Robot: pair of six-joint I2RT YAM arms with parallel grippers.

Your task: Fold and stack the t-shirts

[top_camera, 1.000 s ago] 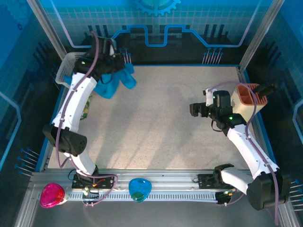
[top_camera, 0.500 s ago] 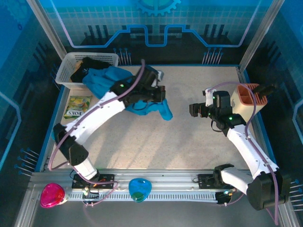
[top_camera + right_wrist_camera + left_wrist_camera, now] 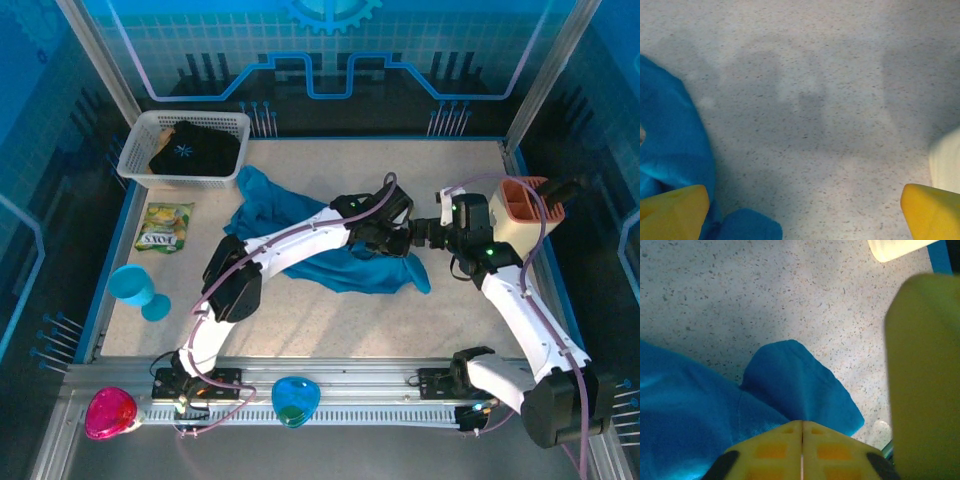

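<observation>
Cloth in a loose, rumpled sprawl, the teal-blue t-shirt (image 3: 360, 275) lies across the middle of the desk (image 3: 400, 170), running from the left rear toward the right and ending in a rounded lobe. The left arm (image 3: 290, 235) reaches over it, and the left fingers (image 3: 775, 452) sit right at that lobe. In the left wrist view the two yellow pads are pressed together with only a hairline seam between them and the cloth passing beneath; I cannot tell whether a fold is pinched there. The right fingers (image 3: 672, 212) stand spread wide, grasping nothing, with bare desk between them. The shirt's edge lies just beside the one at the left of the right wrist view, and from above they face the left fingers from close by. The black t-shirt (image 3: 185, 150) is bunched inside the white basket (image 3: 178, 177) at the far-left corner, well apart from both pairs of fingers. A yellow snack packet (image 3: 163, 227) and a light-blue cup (image 3: 135, 285) sit along the left edge, and an orange-topped holder (image 3: 522, 205) stands by the right edge. Bare desk lies open behind the teal-blue t-shirt up to the far edge, and a narrower strip runs in front of it toward the arm bases.
</observation>
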